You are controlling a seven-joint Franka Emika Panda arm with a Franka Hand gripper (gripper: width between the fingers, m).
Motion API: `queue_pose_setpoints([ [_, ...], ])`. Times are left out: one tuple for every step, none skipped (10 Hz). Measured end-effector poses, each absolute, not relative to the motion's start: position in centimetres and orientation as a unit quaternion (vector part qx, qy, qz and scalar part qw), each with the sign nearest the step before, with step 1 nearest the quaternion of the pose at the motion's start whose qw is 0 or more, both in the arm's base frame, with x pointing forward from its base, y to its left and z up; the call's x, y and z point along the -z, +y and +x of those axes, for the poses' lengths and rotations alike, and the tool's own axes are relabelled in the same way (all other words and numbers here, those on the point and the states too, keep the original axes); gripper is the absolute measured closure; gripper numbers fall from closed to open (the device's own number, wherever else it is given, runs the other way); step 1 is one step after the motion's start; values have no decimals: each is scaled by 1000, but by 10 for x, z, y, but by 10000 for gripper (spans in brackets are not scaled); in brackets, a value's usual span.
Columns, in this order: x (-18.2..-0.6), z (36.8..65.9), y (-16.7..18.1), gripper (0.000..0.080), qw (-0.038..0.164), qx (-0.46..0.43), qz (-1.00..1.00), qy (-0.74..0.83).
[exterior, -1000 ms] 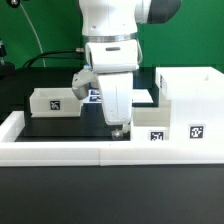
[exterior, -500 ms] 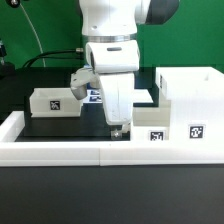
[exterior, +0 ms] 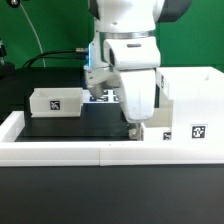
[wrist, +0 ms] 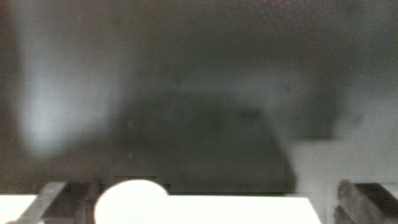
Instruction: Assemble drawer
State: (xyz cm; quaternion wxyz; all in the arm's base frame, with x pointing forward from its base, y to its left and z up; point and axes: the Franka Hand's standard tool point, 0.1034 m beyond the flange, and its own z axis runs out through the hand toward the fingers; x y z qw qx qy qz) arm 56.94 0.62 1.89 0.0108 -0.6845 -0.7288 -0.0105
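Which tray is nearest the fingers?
The right tray in the exterior view, against the case: the fingers hang right by it. The left tray sits well apart.

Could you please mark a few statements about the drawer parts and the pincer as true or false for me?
1. The pincer is open, its fingers apart in the wrist view. True.
2. The pincer holds the small tray at the exterior view's left. False: that tray rests on the table, well apart from the pincer.
3. The large case stands at the exterior view's right. True.
4. The table's surface is white. False: it is black; the parts on it are white.
5. In the wrist view a round white knob shows between the fingers. True, though the picture is blurred.
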Motion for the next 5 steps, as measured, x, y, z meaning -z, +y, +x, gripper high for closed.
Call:
queue_pose_setpoints([
  [-19,569,15,151,13,5,-689,-725],
  [-18,568,21,151,14,5,-690,-723],
  [-16,566,22,151,15,5,-690,-724],
  [-15,565,20,151,13,6,-690,-723],
  [-14,563,15,151,14,5,-692,-722],
])
